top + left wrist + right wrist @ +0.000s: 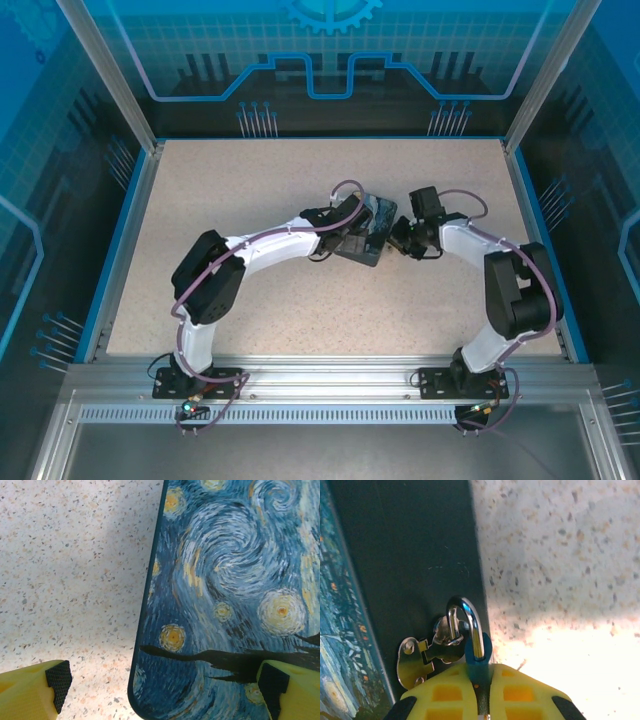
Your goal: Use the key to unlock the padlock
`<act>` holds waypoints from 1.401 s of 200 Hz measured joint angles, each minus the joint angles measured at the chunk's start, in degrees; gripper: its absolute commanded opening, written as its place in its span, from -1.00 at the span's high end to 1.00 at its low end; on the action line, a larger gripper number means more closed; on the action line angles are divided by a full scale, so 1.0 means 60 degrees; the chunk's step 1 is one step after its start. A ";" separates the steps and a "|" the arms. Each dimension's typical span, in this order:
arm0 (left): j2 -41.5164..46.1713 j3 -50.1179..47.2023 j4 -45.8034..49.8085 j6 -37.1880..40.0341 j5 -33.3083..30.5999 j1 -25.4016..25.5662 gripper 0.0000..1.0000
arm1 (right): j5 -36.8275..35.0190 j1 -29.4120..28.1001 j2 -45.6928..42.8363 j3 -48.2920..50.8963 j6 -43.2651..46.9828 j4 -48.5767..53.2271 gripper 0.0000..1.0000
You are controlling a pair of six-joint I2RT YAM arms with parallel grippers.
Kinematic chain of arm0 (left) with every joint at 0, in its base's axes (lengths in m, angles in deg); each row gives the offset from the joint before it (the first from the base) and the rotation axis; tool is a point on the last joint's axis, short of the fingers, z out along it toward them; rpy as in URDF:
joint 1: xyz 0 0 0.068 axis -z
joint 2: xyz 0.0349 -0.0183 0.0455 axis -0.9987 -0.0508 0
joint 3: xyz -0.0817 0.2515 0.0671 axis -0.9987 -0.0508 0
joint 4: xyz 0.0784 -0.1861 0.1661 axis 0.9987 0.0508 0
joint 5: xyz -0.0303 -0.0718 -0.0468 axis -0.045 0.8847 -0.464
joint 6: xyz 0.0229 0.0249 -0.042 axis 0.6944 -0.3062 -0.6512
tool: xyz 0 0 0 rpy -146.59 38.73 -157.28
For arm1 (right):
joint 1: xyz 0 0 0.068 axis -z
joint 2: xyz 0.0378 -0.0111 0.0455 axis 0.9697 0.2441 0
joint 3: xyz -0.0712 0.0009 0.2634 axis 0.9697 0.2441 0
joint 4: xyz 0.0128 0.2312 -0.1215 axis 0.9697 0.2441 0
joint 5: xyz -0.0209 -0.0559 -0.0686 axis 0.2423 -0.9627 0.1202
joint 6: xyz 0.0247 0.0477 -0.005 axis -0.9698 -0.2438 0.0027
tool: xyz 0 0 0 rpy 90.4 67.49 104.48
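The padlock (478, 656), hung by its shackle from the hasp (417, 662) on the dark side wall of the box (420, 555), is pinched in the closed right jaws, its long axis in line with them along that wall, while the left jaws are spread wide astride the box's painted lid edge.

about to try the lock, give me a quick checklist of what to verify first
1. Padlock hooked through the hasp on the box: ok.
2. Right tool shut at the padlock's lower end: ok.
3. Key seated in the padlock: cannot tell, the tool hides that end.
4. Shackle released: cannot tell.
5. Left tool gripping the box: not ok, it is open astride the lid's edge.
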State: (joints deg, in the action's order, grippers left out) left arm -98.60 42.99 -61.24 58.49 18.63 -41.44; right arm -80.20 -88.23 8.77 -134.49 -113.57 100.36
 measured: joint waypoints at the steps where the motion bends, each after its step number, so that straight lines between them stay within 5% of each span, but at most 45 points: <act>1: 0.0000 0.0000 -0.0004 -0.0004 0.0000 0.0000 -0.95 | 0.0011 0.0011 0.0011 -0.0015 0.0025 0.0007 1.00; 106: -0.0200 0.0200 -0.0233 -0.0007 0.0452 -0.0015 -0.95 | -0.0135 0.0448 0.0000 -0.0189 0.0783 0.1359 1.00; 153: -0.0270 0.0306 -0.0211 0.0062 0.0612 -0.0047 -0.95 | 0.0331 0.1151 -0.0368 0.0430 0.0528 0.0765 1.00; 192: -0.0368 0.0452 -0.0197 0.0178 0.0732 -0.0091 -0.94 | 0.1741 0.2597 0.0117 0.0656 -0.0448 -0.1683 1.00; 234: -0.0372 0.0539 0.0015 0.0240 0.0732 -0.0200 -0.97 | 0.1727 0.2106 0.0087 0.0044 -0.0295 -0.2138 1.00; 280: -0.0280 0.0554 0.0299 0.0364 0.0739 -0.0550 -0.97 | 0.1330 0.1920 -0.0849 0.1588 -0.0353 -0.2306 1.00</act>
State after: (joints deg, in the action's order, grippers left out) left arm -100.29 46.31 -59.45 60.68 23.06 -44.74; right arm -72.22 -76.71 3.67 -124.96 -115.70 86.52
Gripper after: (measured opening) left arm 0.987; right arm 0.094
